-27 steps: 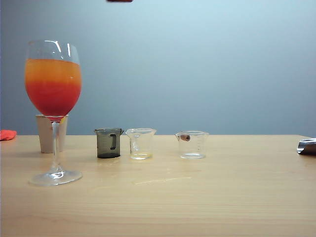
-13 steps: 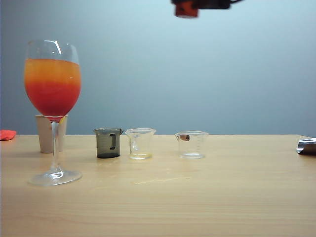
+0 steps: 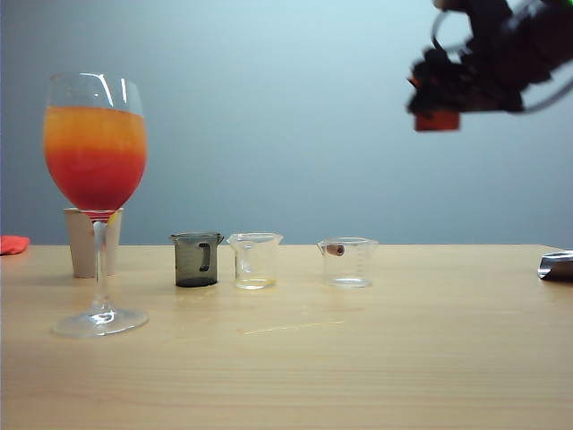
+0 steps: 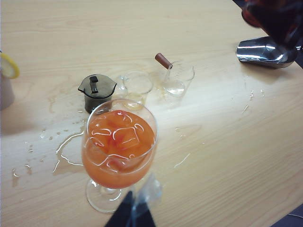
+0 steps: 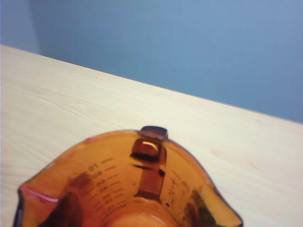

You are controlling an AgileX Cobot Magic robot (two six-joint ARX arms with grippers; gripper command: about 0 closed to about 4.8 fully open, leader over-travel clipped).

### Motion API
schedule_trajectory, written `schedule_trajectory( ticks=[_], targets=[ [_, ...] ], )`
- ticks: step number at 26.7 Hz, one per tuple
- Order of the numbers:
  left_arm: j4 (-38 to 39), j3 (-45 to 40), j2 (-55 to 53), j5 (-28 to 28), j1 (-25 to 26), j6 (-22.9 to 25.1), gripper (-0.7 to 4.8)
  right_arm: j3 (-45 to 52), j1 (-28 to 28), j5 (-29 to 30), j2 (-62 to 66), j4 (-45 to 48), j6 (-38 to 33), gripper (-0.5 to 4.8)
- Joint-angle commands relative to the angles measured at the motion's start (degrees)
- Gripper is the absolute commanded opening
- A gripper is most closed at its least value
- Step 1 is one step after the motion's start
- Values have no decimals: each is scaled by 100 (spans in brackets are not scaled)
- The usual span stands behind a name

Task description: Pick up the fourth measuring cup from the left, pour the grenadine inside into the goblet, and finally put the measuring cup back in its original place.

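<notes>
Hanging high, right tool (image 3: 440,106) grips amber cup (image 5: 128,184) (left tool unseen).

Right gripper (image 3: 439,107) high at upper right — fingers clamped on a load; left gripper unseen.

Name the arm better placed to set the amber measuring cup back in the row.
Right. The right gripper holds the amber measuring cup in the air over the table's right side; the left gripper sits by the goblet.
</notes>
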State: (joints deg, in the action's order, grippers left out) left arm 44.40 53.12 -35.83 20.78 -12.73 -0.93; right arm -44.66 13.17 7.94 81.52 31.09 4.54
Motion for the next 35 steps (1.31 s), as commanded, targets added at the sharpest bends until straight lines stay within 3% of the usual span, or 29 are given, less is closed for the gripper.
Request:
schedule_trajectory(
  ticks=[1,7,18,22,24,26,27,29,35],
  targets=[
    [-94,20,11,-2,0,7,-5,345,-293,-35,197,885,9,-5],
    [-197,20,9,0,0,4,-5,378,-577,-17,1331,1880,-28,-5],
    [-339,20,4,-2,0,7,-5,372,-577,-13,2789,2653,-155,2],
    [-341,20,-2,-4,0,7,-5,363,-577,-13,3036,2647,-155,108],
    [-341,20,-2,-2,0,7,-5,363,-575,-11,3106,2616,-157,243],
    [-343,20,-2,-2,0,7,-5,363,-575,59,3106,2573,-157,321],
    [-341,20,-2,-2,0,7,-5,363,-575,129,3106,2570,-157,322],
    [-343,20,-2,-4,0,7,-5,363,-566,269,3106,2531,-157,390],
    [-341,20,-2,-2,0,4,-5,365,-562,278,3104,2159,-157,403]
  ],
)
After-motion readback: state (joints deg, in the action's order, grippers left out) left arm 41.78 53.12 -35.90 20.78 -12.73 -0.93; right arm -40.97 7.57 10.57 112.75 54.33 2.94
